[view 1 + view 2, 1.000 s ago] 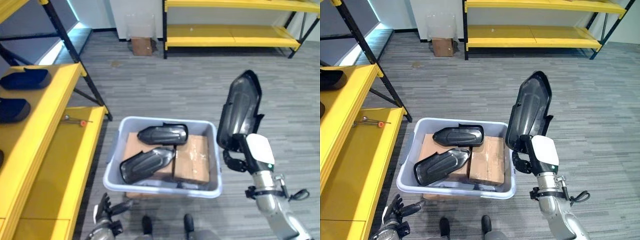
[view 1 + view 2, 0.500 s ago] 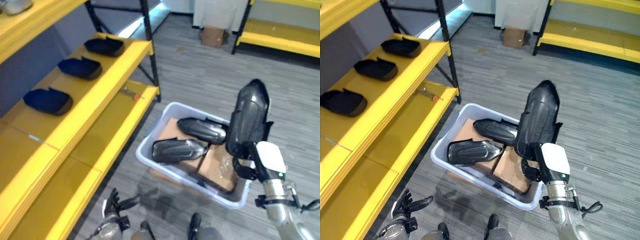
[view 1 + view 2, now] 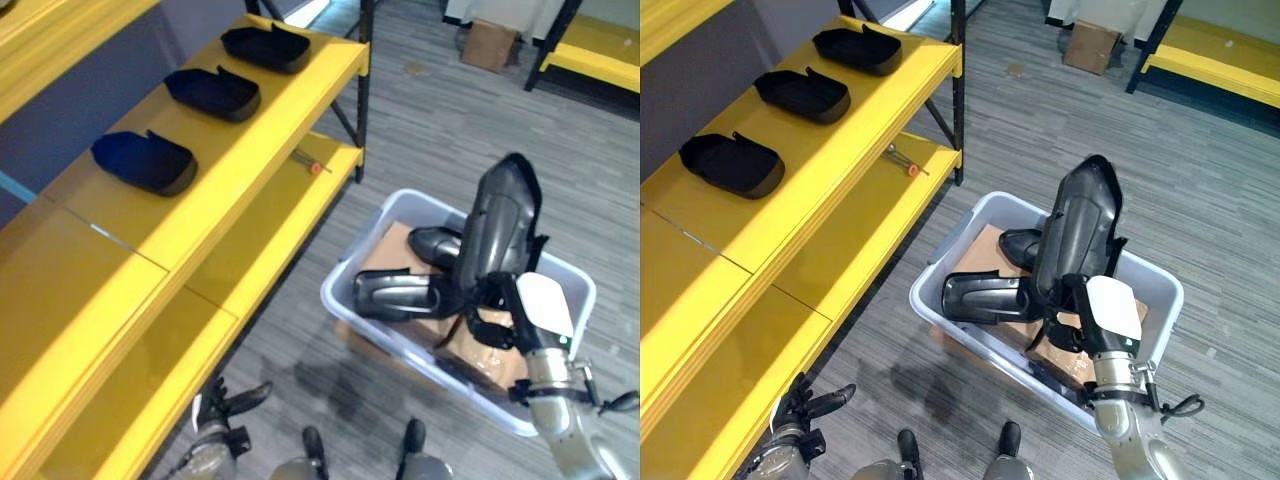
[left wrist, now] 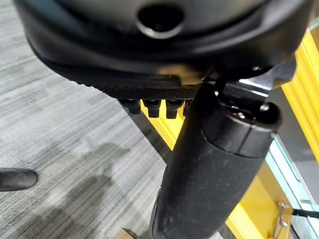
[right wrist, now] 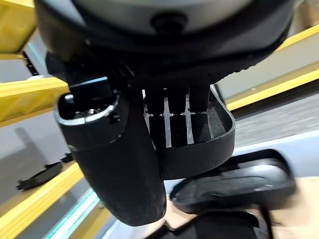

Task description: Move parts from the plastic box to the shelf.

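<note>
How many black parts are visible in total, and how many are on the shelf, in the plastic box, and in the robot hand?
Black parts on the yellow shelf: 3
Black parts lying in the plastic box: 2
Black part held upright by the right robot hand: 1
Total: 6

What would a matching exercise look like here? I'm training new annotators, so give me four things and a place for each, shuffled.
Things:
1. raised black part
2. three black parts
3. cardboard box
4. screwdriver

Places:
A. on the lower yellow shelf board
B. held upright in the right hand over the plastic box
C. on the floor by the far wall
D. in a row on the upper yellow shelf

Pairs: 1-B, 2-D, 3-C, 4-A
</note>
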